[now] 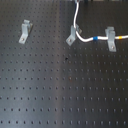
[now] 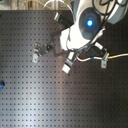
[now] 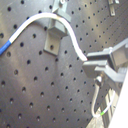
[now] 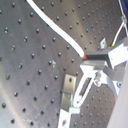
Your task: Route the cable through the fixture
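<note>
The pincer point(image 3: 90, 62) is clenching the white cable point(image 3: 70, 32) in both wrist views. From there the cable is running back over a slanted fixture point(image 1: 73, 35), then through the broader upright clip point(image 1: 111, 39). The second slanted fixture point(image 1: 25, 31) is lying well apart, toward the first exterior view's left, on the table point(image 1: 60, 90).

Soft, low-resolution frames throughout. In the first exterior view the dark perforated worktop point(image 1: 60, 95) lies unevenly lit, with faint sheen down the middle. In the second exterior view a pale glare patch falls at the board's lower left and a blue lamp point(image 2: 90, 22) glows on the overexposed white arm. Both wrist views are blurred, and the pincer point(image 3: 100, 67) is out of focus.
</note>
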### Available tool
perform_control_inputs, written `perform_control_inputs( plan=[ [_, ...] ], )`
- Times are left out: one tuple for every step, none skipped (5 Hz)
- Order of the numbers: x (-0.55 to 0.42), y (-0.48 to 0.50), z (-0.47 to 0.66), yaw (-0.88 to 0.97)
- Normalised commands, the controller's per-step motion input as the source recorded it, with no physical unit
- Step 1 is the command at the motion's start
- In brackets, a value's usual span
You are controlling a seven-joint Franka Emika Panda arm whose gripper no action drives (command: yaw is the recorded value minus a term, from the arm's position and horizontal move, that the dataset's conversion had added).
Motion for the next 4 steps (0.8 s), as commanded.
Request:
perform_control_inputs(
  plan=[
    [-0.042,0.207,0.42,0.06],
    [0.298,-0.002,0.47,0.0],
    [0.409,-0.03,0.5,-0.11],
    [0.254,0.058,0.42,-0.09]
  ],
)
